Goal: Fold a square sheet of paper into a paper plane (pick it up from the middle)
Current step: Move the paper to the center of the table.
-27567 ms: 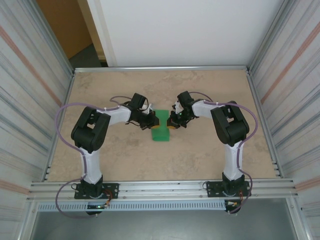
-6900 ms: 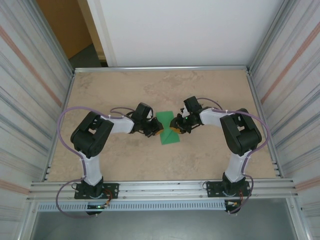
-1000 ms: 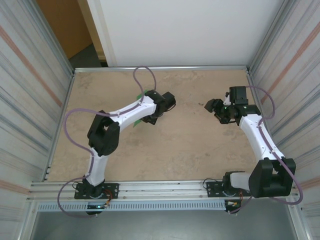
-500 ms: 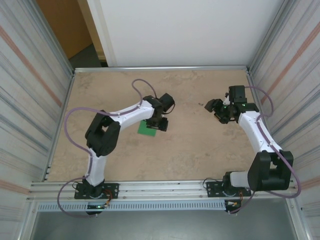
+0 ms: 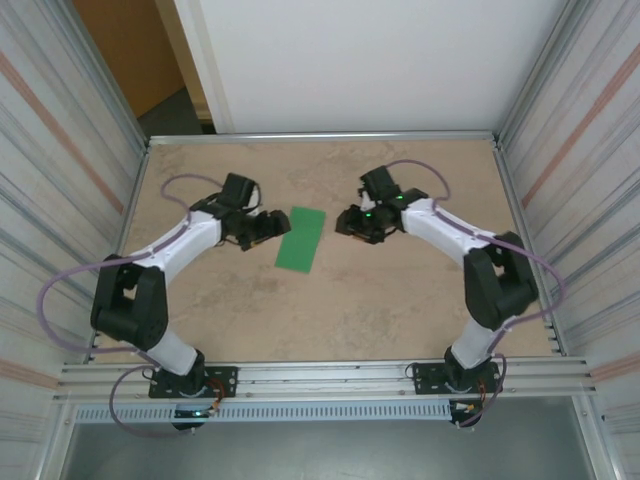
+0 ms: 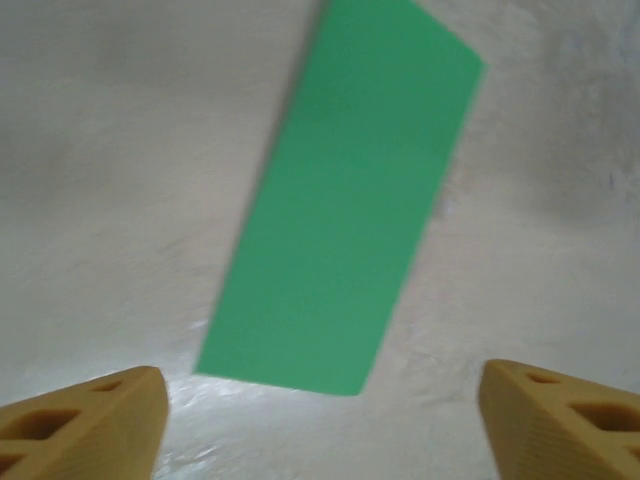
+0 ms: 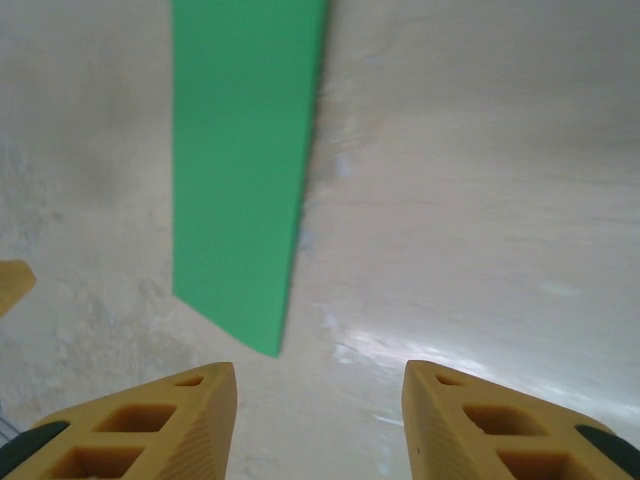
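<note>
Four paper [image 5: 301, 238] edges free on table [image 5: 400, 310]

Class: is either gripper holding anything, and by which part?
Nothing is held. The narrow bright green paper lies flat on the table, clear of the open left gripper and open right gripper.

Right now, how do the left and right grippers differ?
The left gripper has its fingers spread wide; the right gripper has its fingers closer together. The left gripper stands left of the paper, the right gripper right of it. Both are empty and face the paper.
</note>
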Robot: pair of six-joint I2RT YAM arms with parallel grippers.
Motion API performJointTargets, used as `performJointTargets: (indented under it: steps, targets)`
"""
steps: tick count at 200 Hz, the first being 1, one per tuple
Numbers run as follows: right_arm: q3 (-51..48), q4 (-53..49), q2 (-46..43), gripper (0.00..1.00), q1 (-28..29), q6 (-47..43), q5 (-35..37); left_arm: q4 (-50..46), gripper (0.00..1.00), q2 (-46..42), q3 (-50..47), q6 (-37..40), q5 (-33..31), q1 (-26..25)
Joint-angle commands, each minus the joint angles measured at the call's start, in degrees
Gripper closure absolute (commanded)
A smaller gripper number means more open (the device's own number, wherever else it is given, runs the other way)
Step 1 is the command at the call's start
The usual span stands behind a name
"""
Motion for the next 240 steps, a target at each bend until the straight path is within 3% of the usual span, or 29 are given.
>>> performJointTargets:
  steps: [1, 18, 65, 174, 211, 240]
  targets:
    - [5.07, 0.96, 5.13, 0.57, 4.28, 1.33, -0.18, 4.93, 0.09, -7.18, -6.31, -2.56, 3.69, 3.54]
    - [8.63, 1.02, 9.6, 0.6, 6.69, 1.9, -0.14, 4.98, 0.01, -10.97, -9.89, -2.88, 3.61, 6.02]
    - [15.0, -0.1, 17.92, 0.64, 9.86, 2.63, 0.26, 0.11, 0.01, -13.81, -9.7, 0.55, 5.65, 7.02]
    - [17.86, -5.54, 26.14, 0.64, 10.87, 0.19, -0.7, 2.61, 0.01, -12.21, -10.13, 1.23, 8.67, 6.94]
    - [14.24, -10.01, 25.29, 0.65, 10.63, -6.05, 1.43, 3.46, 0.01, -10.97, -9.67, 1.49, 8.48, 5.4]
    - [5.64, -11.07, 19.47, 0.65, 10.04, -17.84, -0.62, 5.49, 0.01, -8.59, -8.82, 0.92, 10.26, 3.66]
